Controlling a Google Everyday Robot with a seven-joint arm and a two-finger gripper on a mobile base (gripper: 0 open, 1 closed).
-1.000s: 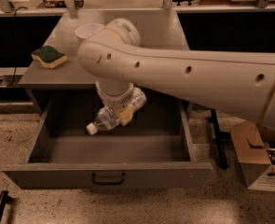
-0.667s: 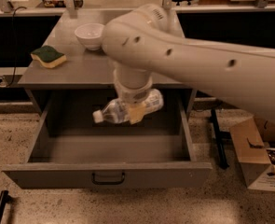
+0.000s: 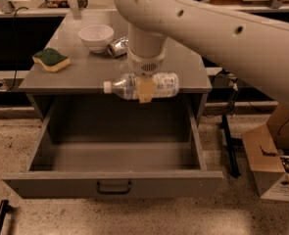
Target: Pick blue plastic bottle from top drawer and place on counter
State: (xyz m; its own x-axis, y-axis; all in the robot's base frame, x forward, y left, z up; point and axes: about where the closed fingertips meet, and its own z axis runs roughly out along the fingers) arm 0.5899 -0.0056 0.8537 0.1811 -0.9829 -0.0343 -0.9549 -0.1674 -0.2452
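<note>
My gripper (image 3: 145,88) is shut on the blue plastic bottle (image 3: 164,84), a clear bottle with a white cap pointing left. I hold it lying level in the air, at the height of the counter's (image 3: 85,72) front edge and above the back of the open top drawer (image 3: 109,155). The drawer is pulled out, its floor bare, with a dark curved handle (image 3: 113,187) on its front panel. My arm comes in from the upper right and hides part of the counter's right side.
On the counter stand a white bowl (image 3: 96,36), a shiny metal can (image 3: 117,47) beside it, and a green-and-yellow sponge (image 3: 51,59) at the left. Cardboard boxes (image 3: 271,165) sit on the floor at the right. Shelving runs behind the counter.
My gripper has lifted the bottle up out of the drawer to counter height, and the bottle has turned from tilted to level.
</note>
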